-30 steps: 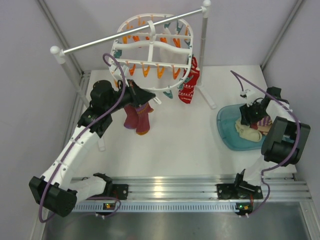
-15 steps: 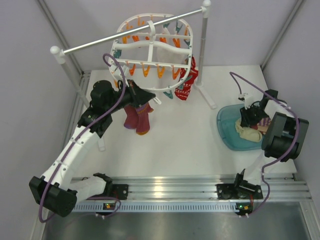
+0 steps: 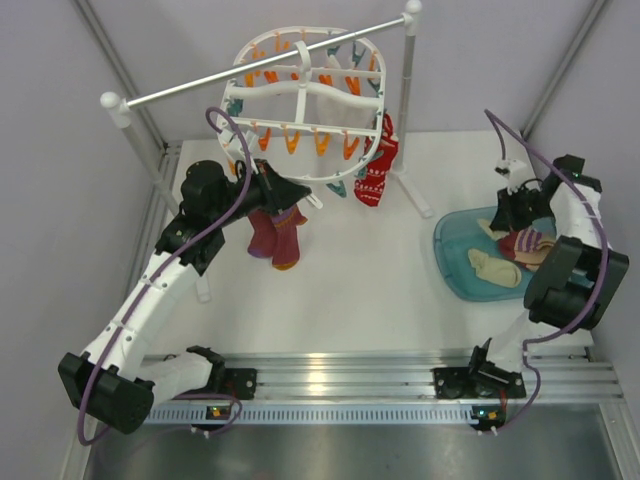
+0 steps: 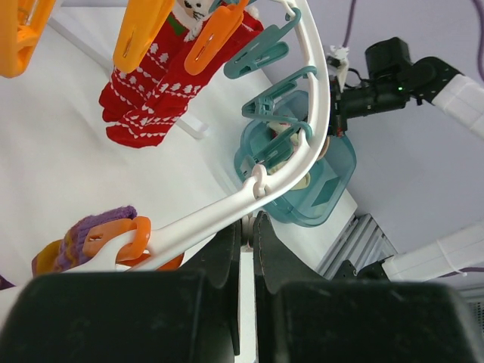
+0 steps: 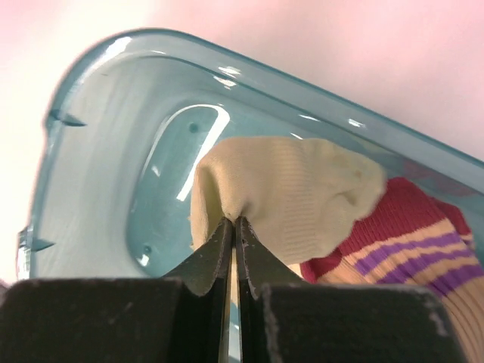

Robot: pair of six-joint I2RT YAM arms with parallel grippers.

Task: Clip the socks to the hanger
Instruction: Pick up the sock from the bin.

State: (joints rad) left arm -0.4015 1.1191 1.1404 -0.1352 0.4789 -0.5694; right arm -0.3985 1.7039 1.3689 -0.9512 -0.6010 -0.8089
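Pick-up step. Right gripper (image 5: 231,221) is pinched shut on a cream sock (image 5: 287,189) in the teal tub (image 5: 91,151), mid-frame. Left gripper (image 4: 246,227), closed, apparently steadies the hanger (image 4: 261,185). Next: lift the sock to a free clip (image 4: 265,47).

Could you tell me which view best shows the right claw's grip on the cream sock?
The right wrist view: the right claw is shut on a fold of the cream sock. The top view shows it small; the left wrist view, hardly.

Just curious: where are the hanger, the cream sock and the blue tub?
hanger (image 3: 300,100), top view, central bar.
cream sock (image 5: 295,189), right wrist view, its knit middle.
blue tub (image 3: 455,236), top view, bare left floor.
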